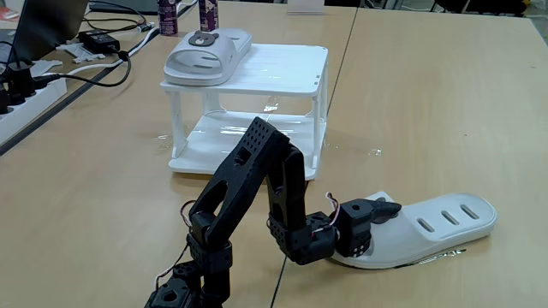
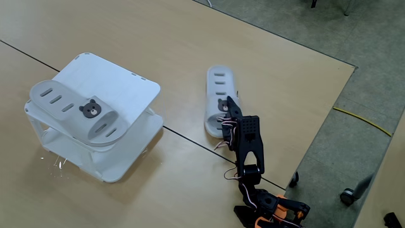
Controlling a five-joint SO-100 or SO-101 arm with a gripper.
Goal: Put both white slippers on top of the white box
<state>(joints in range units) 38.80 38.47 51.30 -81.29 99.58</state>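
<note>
One white slipper (image 1: 205, 53) (image 2: 69, 107) lies on the flat top of the white box (image 1: 282, 73) (image 2: 126, 85), toward its left edge in a fixed view, with its bear badge (image 2: 90, 109) facing up. The second white slipper (image 1: 449, 221) (image 2: 217, 85) lies flat on the wooden table beside the box. My gripper (image 1: 383, 211) (image 2: 230, 107) sits low at this slipper's strap end, right beside its bear badge (image 2: 222, 105). One dark finger (image 1: 387, 208) rests over the strap. The gap between the fingers is hidden.
Cables, a power strip (image 1: 26, 90) and a charger (image 1: 103, 40) lie at the table's far left, with two bottles (image 1: 169, 15) behind the box. The table edge (image 2: 329, 107) runs close behind the arm's base (image 2: 266, 209), with grey floor beyond it.
</note>
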